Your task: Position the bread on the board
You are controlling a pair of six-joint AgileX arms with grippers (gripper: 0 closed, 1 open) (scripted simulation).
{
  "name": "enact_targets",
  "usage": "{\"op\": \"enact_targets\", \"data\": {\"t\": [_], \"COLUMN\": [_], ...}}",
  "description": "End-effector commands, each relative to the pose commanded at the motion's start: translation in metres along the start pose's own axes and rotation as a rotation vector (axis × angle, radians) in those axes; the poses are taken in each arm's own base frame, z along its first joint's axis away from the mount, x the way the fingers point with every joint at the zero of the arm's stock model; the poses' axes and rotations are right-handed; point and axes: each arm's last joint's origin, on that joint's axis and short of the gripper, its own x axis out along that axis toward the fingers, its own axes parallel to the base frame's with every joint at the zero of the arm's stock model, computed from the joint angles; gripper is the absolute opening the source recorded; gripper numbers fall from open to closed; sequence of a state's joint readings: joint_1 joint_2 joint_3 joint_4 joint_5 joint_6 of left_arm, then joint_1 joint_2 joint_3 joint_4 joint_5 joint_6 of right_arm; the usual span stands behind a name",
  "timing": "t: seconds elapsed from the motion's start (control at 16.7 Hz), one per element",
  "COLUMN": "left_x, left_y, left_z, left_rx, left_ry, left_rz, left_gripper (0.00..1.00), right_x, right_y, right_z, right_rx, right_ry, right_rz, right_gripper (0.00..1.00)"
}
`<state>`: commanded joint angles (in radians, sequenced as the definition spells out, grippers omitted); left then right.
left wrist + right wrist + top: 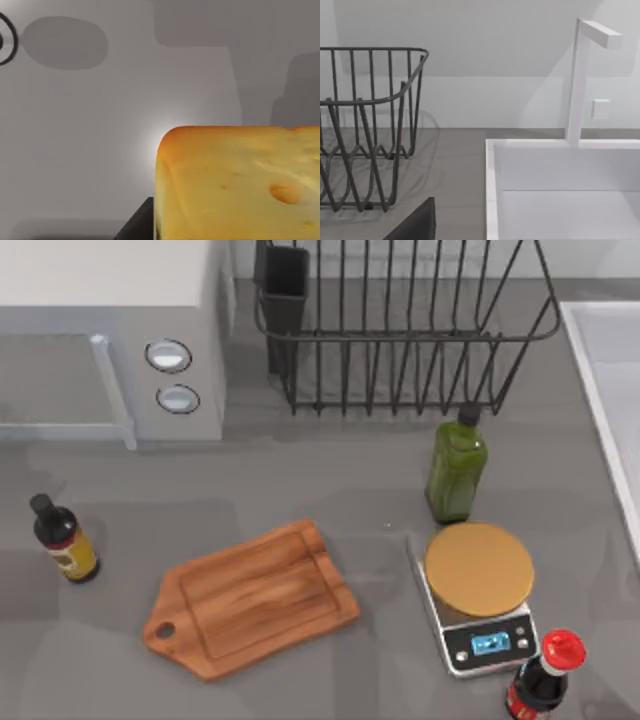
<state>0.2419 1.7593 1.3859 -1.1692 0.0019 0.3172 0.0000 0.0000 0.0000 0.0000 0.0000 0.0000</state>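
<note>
The bread (235, 185) is close before my left wrist camera, in the lower right of that picture: a chunky pale yellow piece with rounded, orange-toasted edges and small pores. A dark part sits at its lower left corner; whether my left claw grips the bread I cannot tell.

In the top view, the board (255, 598) lies flat in the lower middle of the frame, reddish-brown wood with visible grain, rounded corners, a groove along the edge and a short handle with a hole pointing to the lower left. Its surface is bare, and grey table (330, 485) is free around all its edges.

To its right stands a silver scale (478, 595) with a round tan top, to its left a small dark bottle (64, 538), both apart from the board.

For my right claw, I cannot tell the state.
</note>
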Motion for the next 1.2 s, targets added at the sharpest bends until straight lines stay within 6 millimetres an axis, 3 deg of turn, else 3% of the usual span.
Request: {"op": "enact_targets", "data": {"t": [0.24,0.54,0.9,1.2], "left_x": [-0.031,-0.048,-0.031,0.004], "left_y": [-0.040,-0.113,-0.199,-0.247], "left_z": [-0.002,-0.007,-0.017,-0.022], "left_rx": [-0.107,-0.370,-0.921,-1.328], "left_ry": [-0.072,-0.084,0.014,0.059], "left_rz": [-0.008,-0.076,-0.103,-0.042], "left_gripper": [0.00,0.00,0.00,0.00], "right_x": [0.000,0.000,0.000,0.000], "right_y": [0.000,0.000,0.000,0.000], "right_z": [0.000,0.000,0.000,0.000], "right_rx": [0.000,0.000,0.000,0.000], "right_ry": [0.000,0.000,0.000,0.000], "right_rz": [0.000,0.000,0.000,0.000], "right_gripper": [1.00,1.00,1.00,1.00]}}
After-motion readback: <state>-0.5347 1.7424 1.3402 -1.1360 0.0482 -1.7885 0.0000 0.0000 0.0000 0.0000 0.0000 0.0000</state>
